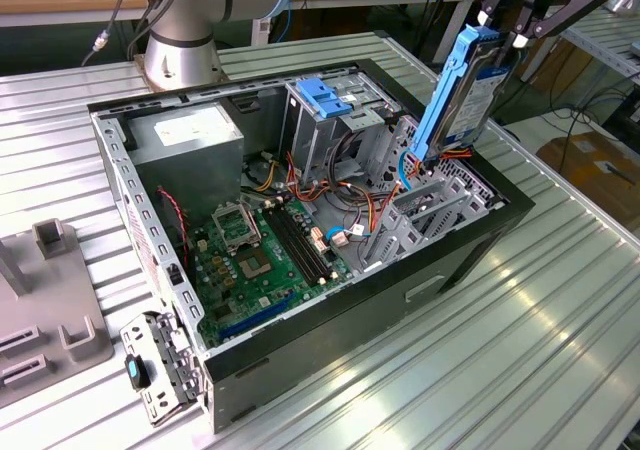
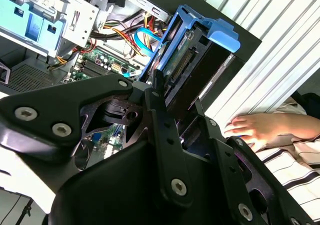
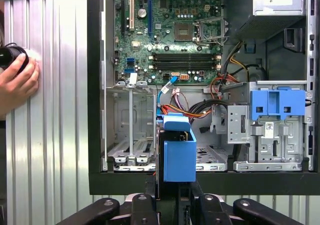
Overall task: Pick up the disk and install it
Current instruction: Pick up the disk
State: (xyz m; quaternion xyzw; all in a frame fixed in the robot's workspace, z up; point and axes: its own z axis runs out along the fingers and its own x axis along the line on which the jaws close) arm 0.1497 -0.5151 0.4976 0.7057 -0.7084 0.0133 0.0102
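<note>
the ribbed silver desk (image 1: 520, 350) carries an open computer case (image 1: 400, 295). the claw (image 1: 505, 30) grips the disk (image 1: 455, 95), held upright over the case's end near the desk's edge at the exterior view's right. a hand (image 3: 19, 82) rests on the desk. beyond that edge, what may be cardboard (image 1: 590, 165) lies on the floor.

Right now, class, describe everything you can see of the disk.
The disk is a flat grey-metal slab framed by bright blue plastic rails, with a blue tab at one end. It stands nearly upright, slightly tilted. Its upper end is clamped between the fingers of the gripper, and its lower end is down at the open computer case.
</note>
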